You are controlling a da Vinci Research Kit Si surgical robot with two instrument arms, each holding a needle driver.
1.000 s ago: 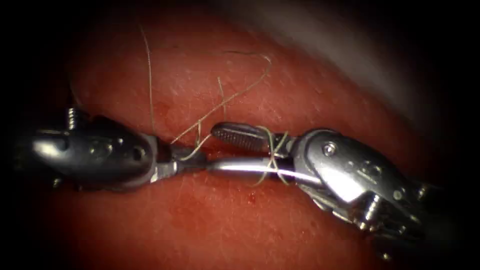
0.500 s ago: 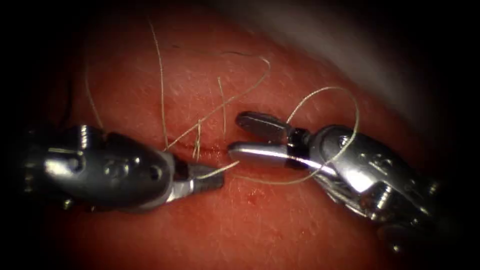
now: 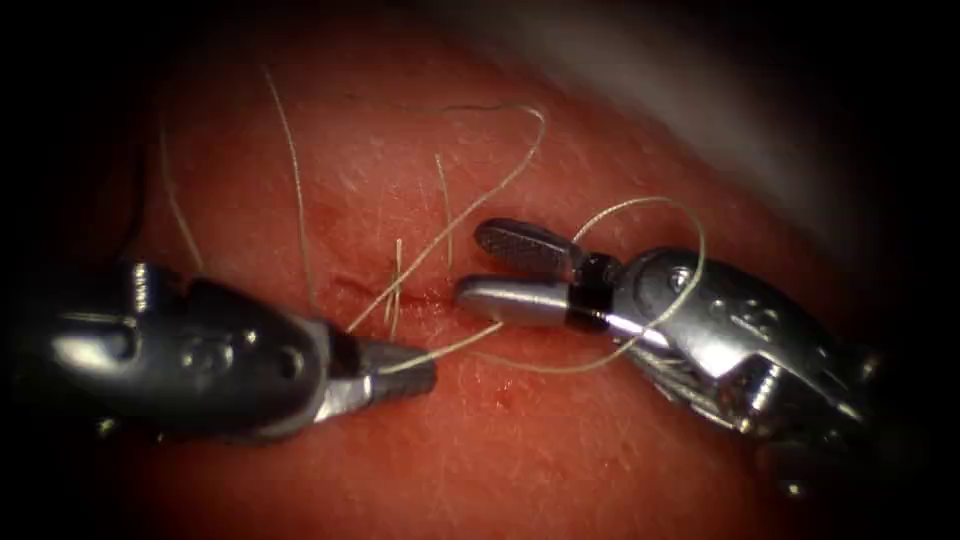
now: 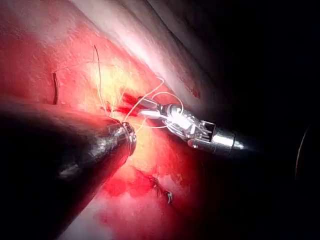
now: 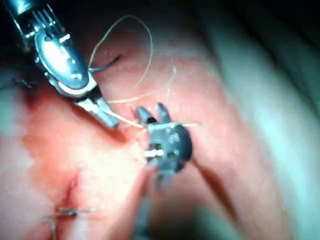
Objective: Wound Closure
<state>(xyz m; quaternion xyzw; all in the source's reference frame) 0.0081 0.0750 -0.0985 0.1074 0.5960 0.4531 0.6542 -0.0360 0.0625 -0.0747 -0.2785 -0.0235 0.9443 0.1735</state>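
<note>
My left tool (image 3: pixel 425 377) lies on the left side of the cut (image 3: pixel 405 296) with its jaws shut on the pale thread (image 3: pixel 450 347). From there the thread runs right under my right tool (image 3: pixel 470 264) and loops loosely around its wrist (image 3: pixel 690 250). The right tool's jaws stand open just right of the cut and hold nothing. More strands rise from the cut across the tissue (image 3: pixel 500 450). In the right wrist view the left tool (image 5: pixel 107 119) holds the thread beside the open right jaws (image 5: pixel 150 113). The left wrist view has the right tool (image 4: pixel 146 109) inside the loop.
Red fluid wets the tissue around the cut. A tied stitch with short thread ends (image 5: pixel 65 212) sits further along the cut, as does a dark stitch (image 4: pixel 167 196). A pale edge of the tissue (image 3: pixel 700 90) runs behind the right tool.
The thread was wound around the right tool's jaws with the left tool close by. The tools have drawn apart; the left went down with the thread, and the loop hangs loose.
</note>
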